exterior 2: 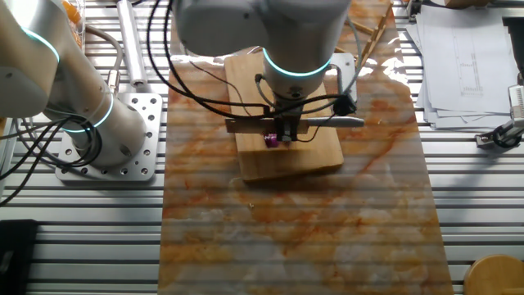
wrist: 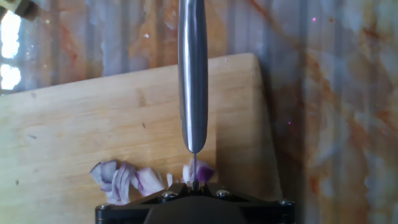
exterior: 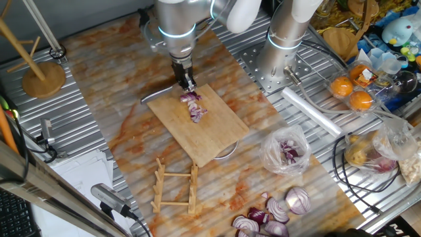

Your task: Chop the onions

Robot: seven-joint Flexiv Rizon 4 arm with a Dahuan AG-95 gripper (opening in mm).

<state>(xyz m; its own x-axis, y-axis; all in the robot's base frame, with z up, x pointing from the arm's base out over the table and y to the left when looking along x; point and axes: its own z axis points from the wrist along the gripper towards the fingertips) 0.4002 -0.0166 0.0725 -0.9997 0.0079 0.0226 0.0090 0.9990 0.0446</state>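
A knife (wrist: 193, 81) is clamped in the gripper (exterior: 188, 81), the fingers closed on it; in the hand view its metal handle runs straight away from the fingers across the wooden cutting board (wrist: 74, 124), and the thin blade edge is seen end-on just in front of the gripper body. In one fixed view the knife handle (exterior: 156, 94) sticks out sideways from the gripper, beyond the board's edge, and in the other fixed view the blade (exterior 2: 250, 124) is seen as a flat strip on one side of the gripper with the handle on the other.

The onions (exterior: 193, 105) lie as a small heap of purple-white bits on the cutting board (exterior: 217, 135), directly under and just beside the gripper. In the hand view most bits (wrist: 124, 179) are gathered to one side of the blade, and one piece (wrist: 205, 171) sits on the other side, touching or nearly touching the edge.

Well apart from the gripper, a clear plastic bag (exterior: 286, 150) with purple onion pieces, a group of larger onion halves (exterior: 283, 210) and a wooden rack (exterior: 174, 187) are seen on the marbled table cover (exterior: 125, 112).
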